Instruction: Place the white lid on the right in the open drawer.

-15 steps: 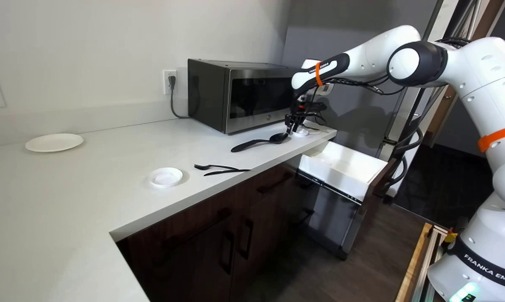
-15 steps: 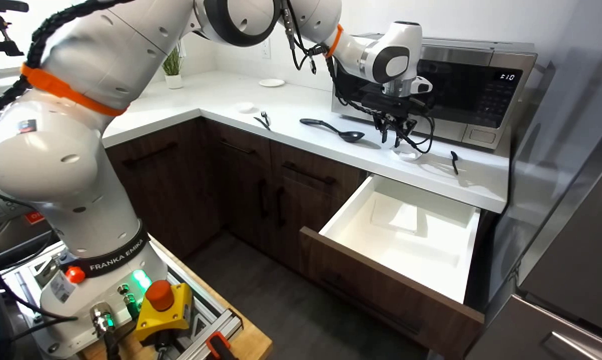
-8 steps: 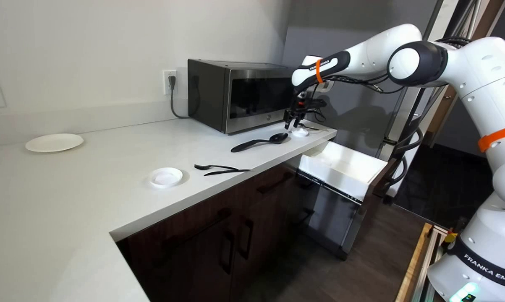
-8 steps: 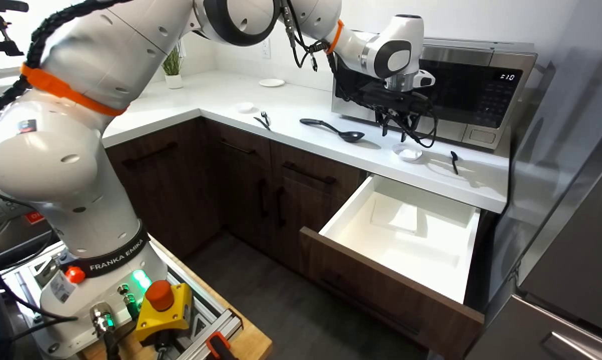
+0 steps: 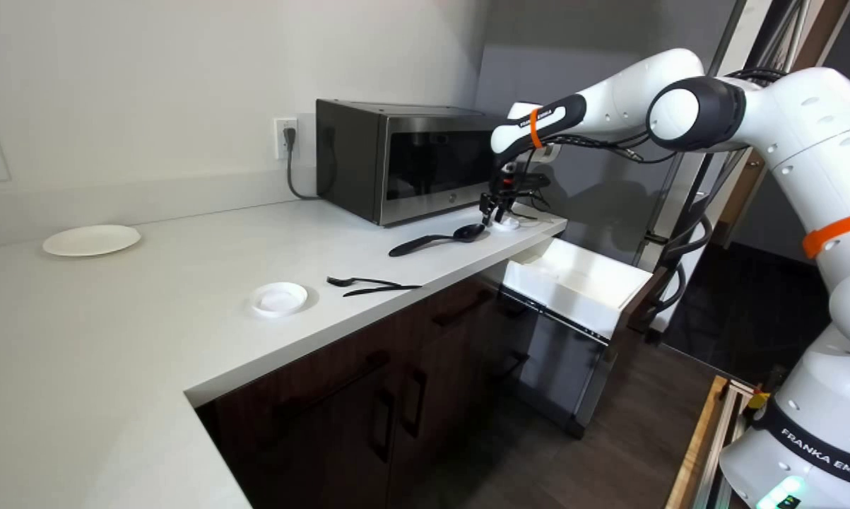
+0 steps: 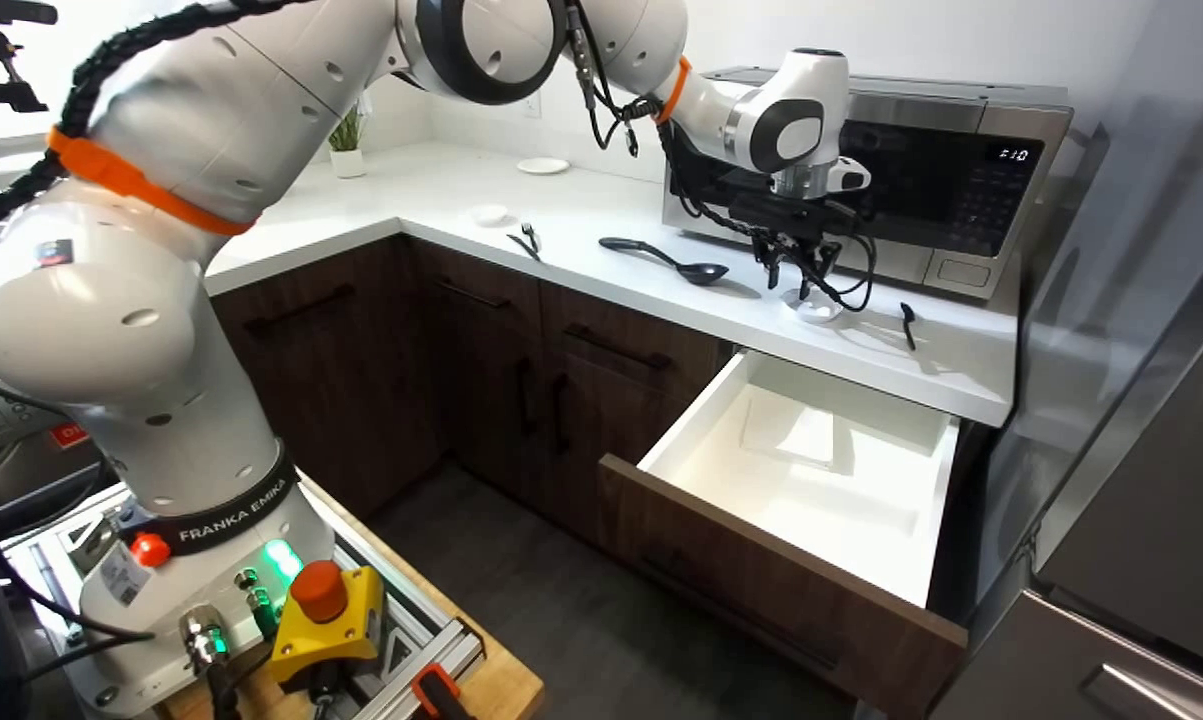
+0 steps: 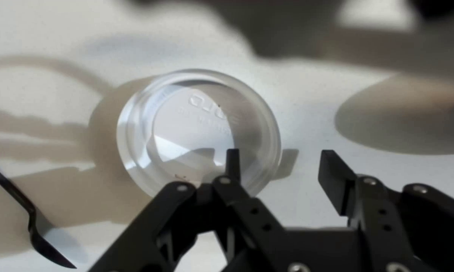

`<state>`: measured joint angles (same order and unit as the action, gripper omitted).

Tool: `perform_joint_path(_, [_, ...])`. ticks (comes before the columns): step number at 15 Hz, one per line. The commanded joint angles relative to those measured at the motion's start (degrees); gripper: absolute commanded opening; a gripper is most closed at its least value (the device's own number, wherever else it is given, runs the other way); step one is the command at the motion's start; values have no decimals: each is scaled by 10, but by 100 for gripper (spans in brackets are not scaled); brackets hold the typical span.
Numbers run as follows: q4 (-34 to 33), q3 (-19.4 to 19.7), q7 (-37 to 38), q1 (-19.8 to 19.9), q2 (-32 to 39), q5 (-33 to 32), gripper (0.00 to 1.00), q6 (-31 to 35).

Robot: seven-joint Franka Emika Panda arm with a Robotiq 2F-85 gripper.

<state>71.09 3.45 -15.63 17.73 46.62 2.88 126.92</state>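
Observation:
The lid [image 7: 196,124], round and whitish see-through with a raised rim, lies on the counter under my gripper; it shows in both exterior views [image 5: 506,223] [image 6: 816,308]. My gripper [image 7: 280,166] is open, pointing down, with nothing held; exterior views show it low at the lid [image 5: 492,218] [image 6: 789,287]. In the wrist view one finger [image 7: 233,166] overlaps the lid's right part and the other stands outside its rim. Whether they touch it cannot be told. The drawer [image 6: 841,520], pale inside, stands open below the counter, also seen in an exterior view [image 5: 601,265].
A microwave [image 6: 941,190] stands close behind the gripper. A large black spoon [image 5: 435,242] and a small black spoon [image 6: 907,325] flank the lid. Another white lid [image 5: 280,300], a fork and knife [image 5: 372,286], and a white plate [image 5: 91,240] lie farther along the counter.
My gripper rose off the lid about half a second ago, with its fingers wider apart, and is now lowered to it again. The lid and drawer have not visibly moved.

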Motion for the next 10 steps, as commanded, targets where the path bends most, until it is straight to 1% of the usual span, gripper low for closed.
perform_joint_path(1, [-13,5,11,-1,17,-4,33,9])
perform_joint_path(2, [-13,5,12,-1,18,-3,27,10])
perform_joint_path(3, [-12,4,12,-1,17,-3,20,11])
perform_joint_path(5, [-12,4,13,-2,14,-3,3,12])
perform_joint_path(6, [-8,5,14,-4,8,-5,0,14])
perform_joint_path(7, [-7,8,18,-6,5,-8,0,14])
perform_joint_path(10, [0,22,41,-14,-10,-20,1,11])
